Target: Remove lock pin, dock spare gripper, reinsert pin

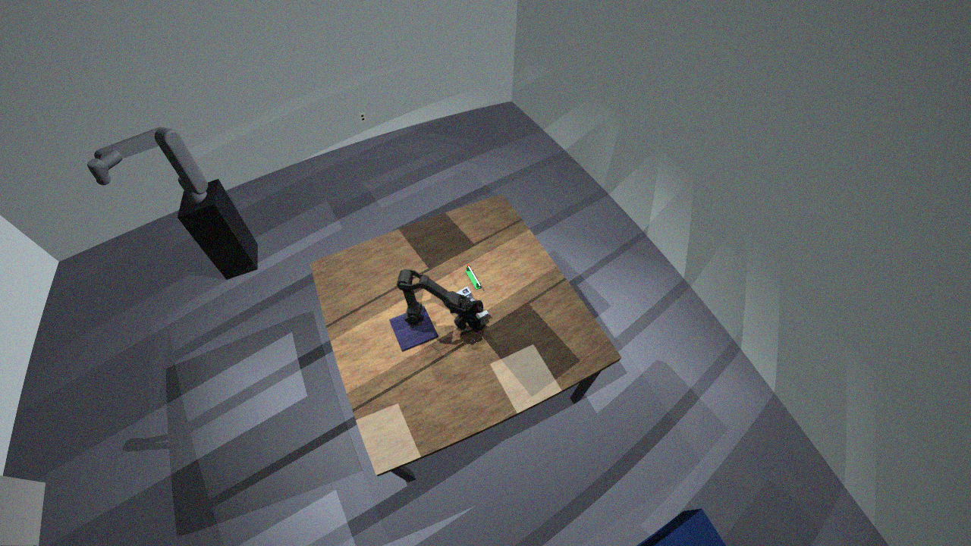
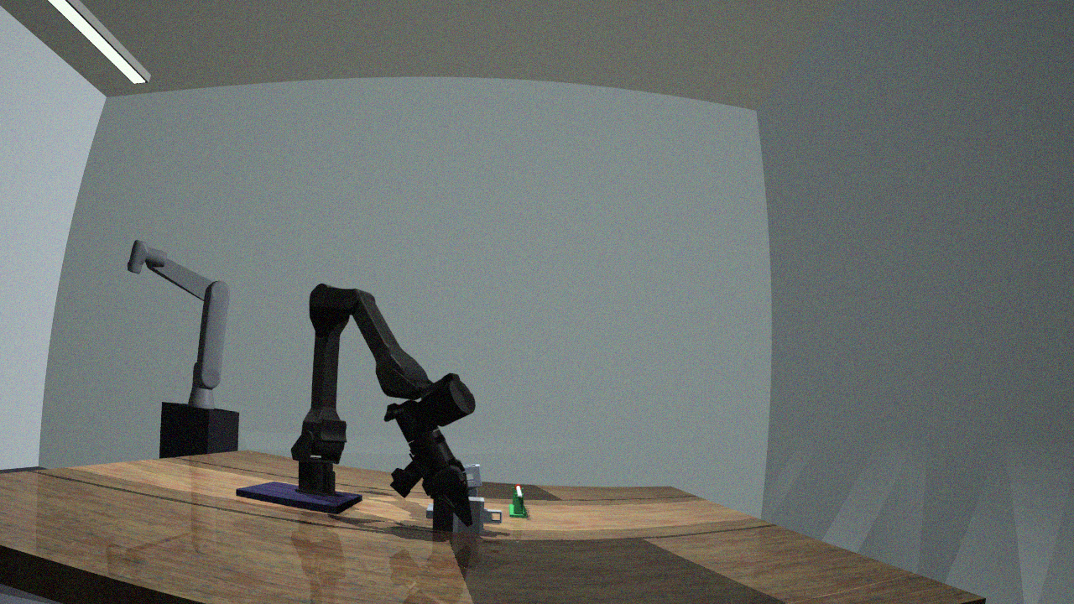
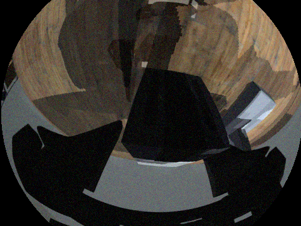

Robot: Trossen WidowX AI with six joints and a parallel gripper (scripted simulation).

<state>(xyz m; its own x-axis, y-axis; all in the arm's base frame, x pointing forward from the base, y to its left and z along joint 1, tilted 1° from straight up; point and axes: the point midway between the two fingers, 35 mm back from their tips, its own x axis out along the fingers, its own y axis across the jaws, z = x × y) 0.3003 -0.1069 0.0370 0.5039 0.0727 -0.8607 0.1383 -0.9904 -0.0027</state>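
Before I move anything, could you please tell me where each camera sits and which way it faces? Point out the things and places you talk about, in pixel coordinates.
Top: high above, slanting down at the table (image 1: 434, 400) (image 2: 601, 570); whole arm (image 1: 434, 288) (image 2: 324, 375) shows.
Exterior: near tabletop height, looking across; whole arm, side-on.
Wrist: on the arm, looking past the open gripper (image 2: 454, 522) (image 3: 163, 157); only its dark fingers show.
Top and exterior share the blue base plate (image 1: 420, 336) (image 2: 273, 493).

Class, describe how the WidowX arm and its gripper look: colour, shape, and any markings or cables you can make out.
The arm is matte black throughout, built of chunky, angular links with rounded joints and a thick round cylinder near the wrist. Its gripper has black, wedge-shaped fingers tapering towards the tips. No markings or cables can be made out in this dim light.
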